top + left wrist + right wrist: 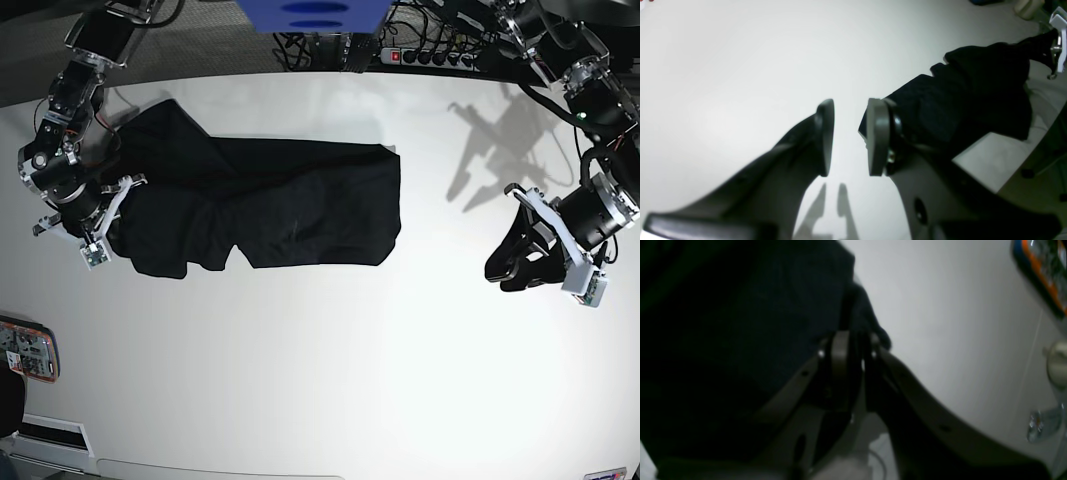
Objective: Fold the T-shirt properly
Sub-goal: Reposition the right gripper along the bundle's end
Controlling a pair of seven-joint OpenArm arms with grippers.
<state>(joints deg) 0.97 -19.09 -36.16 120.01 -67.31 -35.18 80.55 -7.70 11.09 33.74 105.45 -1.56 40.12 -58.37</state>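
The black T-shirt (300, 200) lies spread lengthwise on the white table, left of centre, partly folded with bunched cloth at its left end. My right gripper (112, 228) is at that left end. In the right wrist view its jaws (856, 338) stand only narrowly apart, with a dark fold of the T-shirt (740, 340) at their tips; whether they pinch it is too dark to tell. My left gripper (503, 268) hovers over bare table well to the right of the shirt. It is open (850, 103) with nothing between its fingers, and the T-shirt (973, 93) lies beyond it.
A colourful packet (25, 350) lies near the table's front left edge and shows as an orange and blue object (1040, 273) in the right wrist view. A power strip with cables (420, 55) runs along the back. The table edge (1007, 160) is near the shirt.
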